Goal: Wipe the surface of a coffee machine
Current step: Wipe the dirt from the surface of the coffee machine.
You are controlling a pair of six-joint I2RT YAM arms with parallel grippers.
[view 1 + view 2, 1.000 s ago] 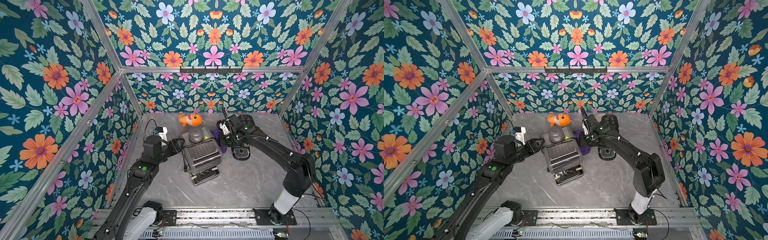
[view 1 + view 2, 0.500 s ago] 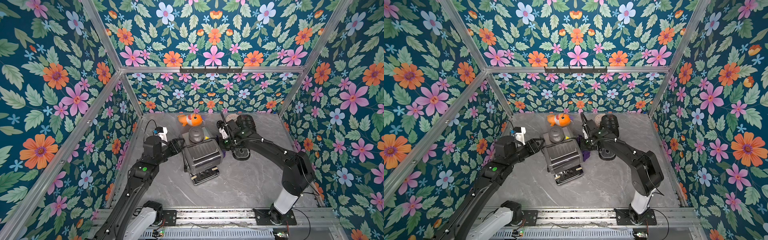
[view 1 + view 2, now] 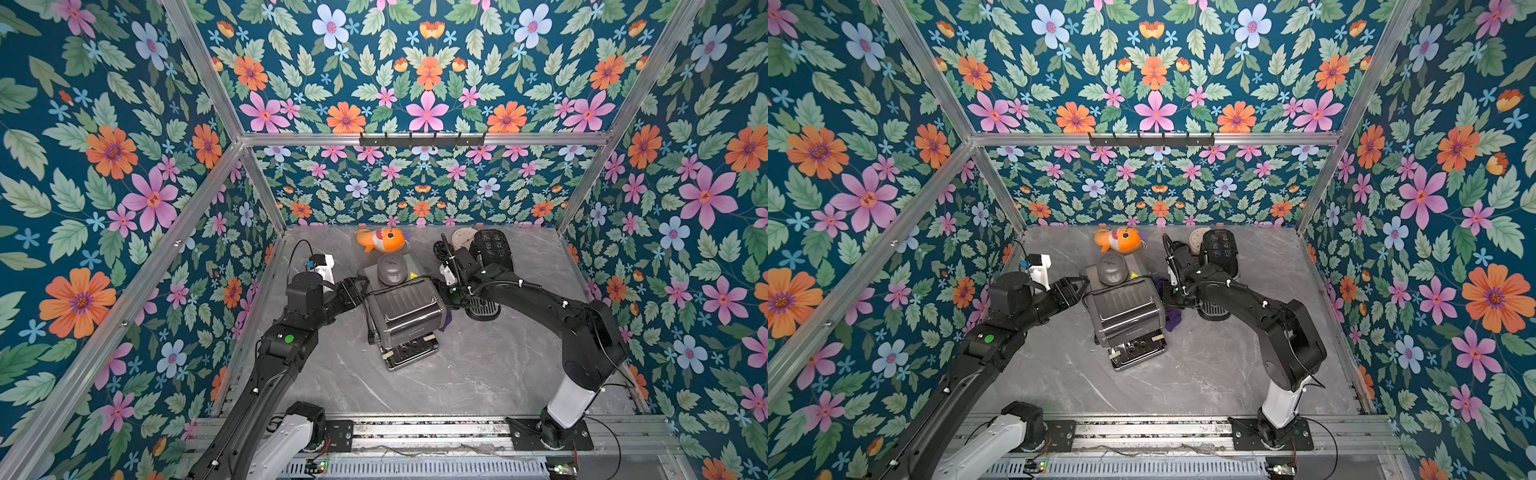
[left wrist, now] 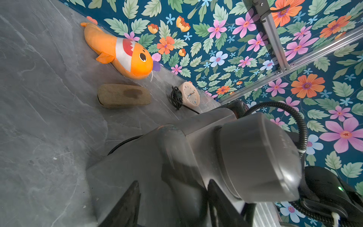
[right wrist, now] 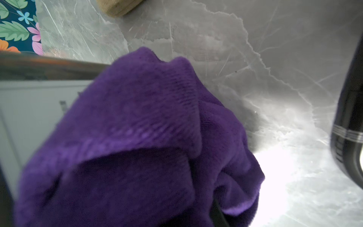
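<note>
The grey coffee machine (image 3: pixel 403 316) (image 3: pixel 1123 309) stands mid-table in both top views. My left gripper (image 3: pixel 359 286) (image 4: pixel 174 198) is at its rear left corner. Its dark fingers (image 4: pixel 131 198) are part open and hold nothing. My right gripper (image 3: pixel 448 296) is low at the machine's right side, shut on a purple cloth (image 3: pixel 444 322) (image 3: pixel 1173 318). In the right wrist view the cloth (image 5: pixel 137 137) hides the fingers and bunches against the machine's pale side panel (image 5: pixel 29 110).
An orange fish plush (image 3: pixel 382 240) (image 4: pixel 125 55), a small clock (image 3: pixel 461 237) (image 4: pixel 191 94) and a coiled black cable (image 4: pixel 176 97) lie by the back wall. A brown pad (image 4: pixel 123 96) lies behind the machine. A black appliance (image 3: pixel 490 249) (image 5: pixel 349 118) stands right of the right gripper.
My right gripper has moved down with the purple cloth at the machine's right side. The left arm has not moved.
</note>
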